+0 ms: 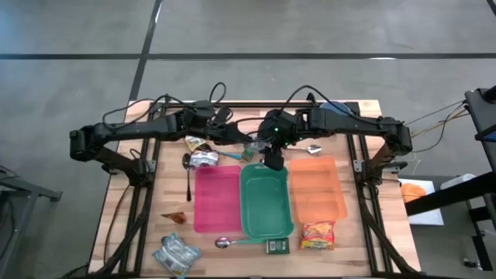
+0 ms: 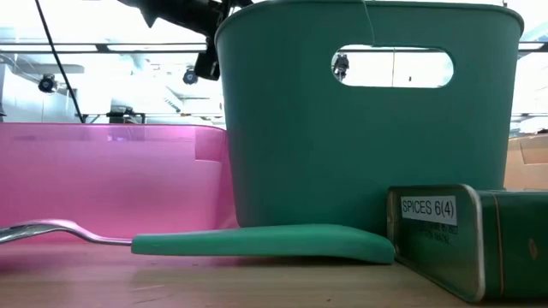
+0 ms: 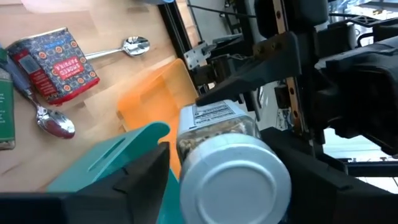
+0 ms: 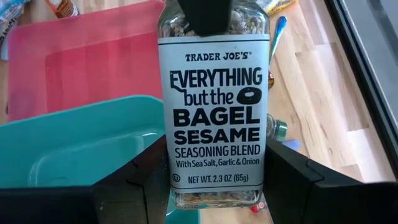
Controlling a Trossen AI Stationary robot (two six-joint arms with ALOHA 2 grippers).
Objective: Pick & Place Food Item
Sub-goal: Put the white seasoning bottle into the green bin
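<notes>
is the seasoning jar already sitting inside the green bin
No, the right end effector holds the seasoning jar between its fingers above the rim of the green bin, as the right wrist view shows.

Three bins: pink [image 1: 216,198], green [image 1: 265,203], orange [image 1: 316,187]. One seasoning jar [image 4: 214,102]. Spice tins.

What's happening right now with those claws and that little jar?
Right claw shut on seasoning jar, above green bin. Left claw at the jar's lid end, grip unclear. Nothing blocking.

Two dark jointed arms, black cables, green light.
</notes>
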